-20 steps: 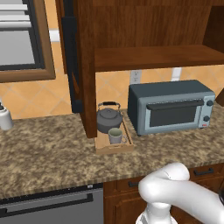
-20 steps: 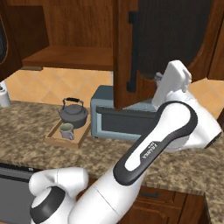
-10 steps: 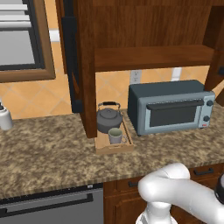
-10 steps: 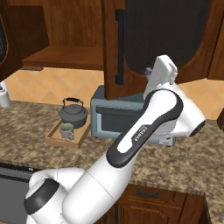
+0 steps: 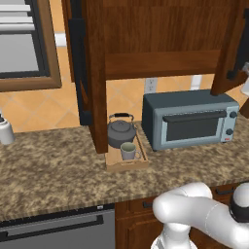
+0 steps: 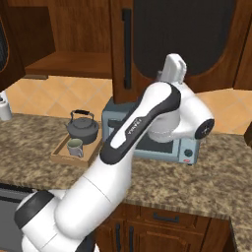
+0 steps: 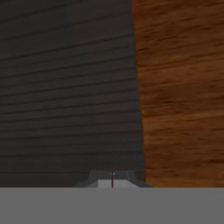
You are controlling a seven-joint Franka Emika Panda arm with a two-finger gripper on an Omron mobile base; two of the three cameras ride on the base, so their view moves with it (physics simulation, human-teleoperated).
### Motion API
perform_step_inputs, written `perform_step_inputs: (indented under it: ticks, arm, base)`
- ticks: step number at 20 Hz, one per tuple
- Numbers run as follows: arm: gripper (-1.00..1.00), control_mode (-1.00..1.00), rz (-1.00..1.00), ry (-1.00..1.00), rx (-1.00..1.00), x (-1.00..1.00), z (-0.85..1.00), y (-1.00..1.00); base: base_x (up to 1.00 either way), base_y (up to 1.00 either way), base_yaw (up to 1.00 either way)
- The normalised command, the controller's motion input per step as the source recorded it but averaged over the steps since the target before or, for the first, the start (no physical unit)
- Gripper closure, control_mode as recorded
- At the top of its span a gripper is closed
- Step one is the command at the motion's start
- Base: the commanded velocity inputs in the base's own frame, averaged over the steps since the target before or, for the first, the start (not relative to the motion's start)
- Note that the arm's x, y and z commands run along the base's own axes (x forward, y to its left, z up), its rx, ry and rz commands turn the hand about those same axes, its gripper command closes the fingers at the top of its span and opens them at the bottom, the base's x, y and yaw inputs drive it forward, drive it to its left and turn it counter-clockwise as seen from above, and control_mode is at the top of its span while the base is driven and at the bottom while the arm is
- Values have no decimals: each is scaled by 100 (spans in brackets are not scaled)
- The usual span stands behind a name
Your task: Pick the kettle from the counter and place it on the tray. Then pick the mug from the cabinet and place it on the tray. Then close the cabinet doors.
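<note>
In the left base view, the long speckled brown-and-beige granite surface [image 5: 53,165] carries a shallow rectangular light wooden tray [image 5: 125,163] with low raised edges. On the tray sit the squat round dark grey metal kettle [image 5: 120,133] with its black arched handle and, just in front of it, the small pale grey-beige mug [image 5: 129,151] with a darker inside. A boxy blue-grey toaster oven [image 5: 192,119] with a dark glass door stands just beside the tray, and a white bottle-like thing [image 5: 6,131] stands well apart at the far end. Above, the dark reddish-brown wooden wall cabinet [image 5: 160,34] shows its grained wooden shelf [image 5: 160,63], with one tall dark-framed cabinet door [image 5: 80,63] swung outward edge-on above the tray. In the right base view, the white arm reaches up to the other tall door [image 6: 182,39], its nearly black arched panel set in a brown wood frame with a long vertical dark bar handle [image 6: 127,49]; the hand lies against the panel's lower part. Kettle and mug sit on the tray here too. In the hand view, a dark ridged panel meets warm orange-brown grained wood along a near-vertical edge, very close; the gripper [image 7: 112,180] shows its tips pressed together with just a thin seam between them.
</note>
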Motion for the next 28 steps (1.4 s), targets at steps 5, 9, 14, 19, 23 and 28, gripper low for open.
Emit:
perform_step_inputs:
  ticks: [5, 9, 14, 19, 23, 28]
  arm:
    - [100, -100, -4, 22, 0, 61, 1, 31]
    - [100, -100, -1, 20, 0, 69, 0, 22]
    - [100, -100, -3, 10, 1, 71, 0, 23]
    - [100, -100, -7, 0, 0, 68, -2, 30]
    - [100, -100, -8, 0, 0, 54, -2, 29]
    - [100, -100, -7, 1, 0, 54, 0, 23]
  base:
    - [0, 0, 0]
    - [0, 0, 0]
    - [0, 0, 0]
    - [0, 0, 0]
    - [0, 0, 0]
    - [0, 0, 0]
